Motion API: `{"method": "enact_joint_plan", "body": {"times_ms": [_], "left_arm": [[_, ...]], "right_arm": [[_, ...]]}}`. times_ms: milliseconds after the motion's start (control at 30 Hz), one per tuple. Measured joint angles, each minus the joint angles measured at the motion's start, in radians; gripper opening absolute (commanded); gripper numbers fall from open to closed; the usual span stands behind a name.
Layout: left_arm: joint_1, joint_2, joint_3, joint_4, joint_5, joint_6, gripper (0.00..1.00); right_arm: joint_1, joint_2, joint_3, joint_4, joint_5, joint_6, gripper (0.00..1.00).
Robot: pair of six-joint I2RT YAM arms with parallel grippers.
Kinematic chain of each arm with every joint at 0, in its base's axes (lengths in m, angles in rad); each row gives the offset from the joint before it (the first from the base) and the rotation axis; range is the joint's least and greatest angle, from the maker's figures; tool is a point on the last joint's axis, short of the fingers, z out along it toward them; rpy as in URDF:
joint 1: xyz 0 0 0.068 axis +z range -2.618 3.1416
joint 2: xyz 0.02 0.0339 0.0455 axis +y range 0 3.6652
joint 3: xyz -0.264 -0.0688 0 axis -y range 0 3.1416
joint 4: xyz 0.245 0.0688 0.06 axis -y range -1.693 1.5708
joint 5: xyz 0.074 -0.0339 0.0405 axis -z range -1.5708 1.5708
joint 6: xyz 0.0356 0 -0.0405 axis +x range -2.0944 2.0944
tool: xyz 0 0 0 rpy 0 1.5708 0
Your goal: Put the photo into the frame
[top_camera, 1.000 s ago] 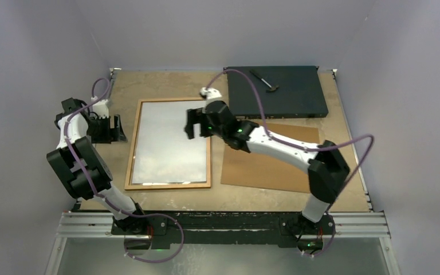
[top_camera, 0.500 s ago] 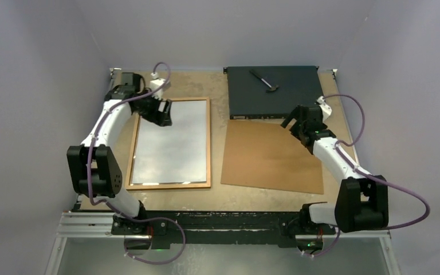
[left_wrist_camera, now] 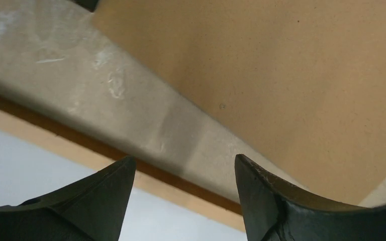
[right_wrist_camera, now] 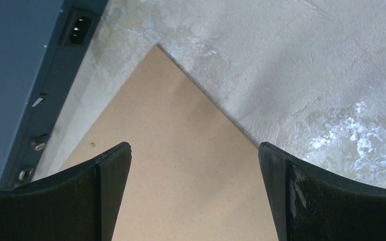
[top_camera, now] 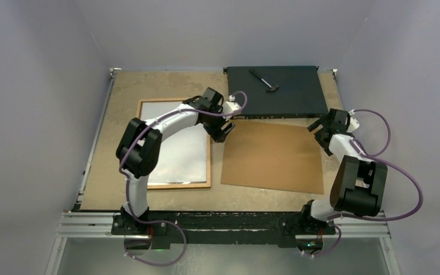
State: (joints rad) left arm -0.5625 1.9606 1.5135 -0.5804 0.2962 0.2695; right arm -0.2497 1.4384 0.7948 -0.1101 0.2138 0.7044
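Note:
The frame (top_camera: 177, 185) lies flat at left centre, a thin orange-brown wooden rectangle. A pale flat sheet (top_camera: 183, 154) fills it; I cannot tell whether this is the photo's white back or the pane. My left gripper (top_camera: 220, 130) hangs open over the strip of table between the frame's right rail and the brown hardboard. In the left wrist view the gripper (left_wrist_camera: 184, 157) holds nothing, with the frame rail (left_wrist_camera: 156, 187) below it. My right gripper (top_camera: 321, 129) is open over the hardboard's far right corner, and the right wrist view shows that gripper (right_wrist_camera: 195, 145) empty.
The brown hardboard sheet (top_camera: 272, 157) lies right of the frame, also seen as hardboard (left_wrist_camera: 281, 65) and hardboard (right_wrist_camera: 181, 165). A black flat box (top_camera: 276, 91) sits at the back right with a small tool (top_camera: 265, 80) on it; the box (right_wrist_camera: 20, 60) borders the hardboard corner.
My left arm swung from the table's left side across the frame to its right rail. My right arm drew back from over the frame to the hardboard's far right corner.

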Motion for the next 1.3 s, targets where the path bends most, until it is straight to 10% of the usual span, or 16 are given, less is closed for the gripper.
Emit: {"method": "enact_joint_plan", "body": {"times_ms": [1300], "left_arm": [[-0.093,0.068,-0.131,0.258,-0.228,0.011,0.61]], "right_arm": [[-0.145,-0.085,-0.18,0.231,-0.411,-0.034,0.98]]}}
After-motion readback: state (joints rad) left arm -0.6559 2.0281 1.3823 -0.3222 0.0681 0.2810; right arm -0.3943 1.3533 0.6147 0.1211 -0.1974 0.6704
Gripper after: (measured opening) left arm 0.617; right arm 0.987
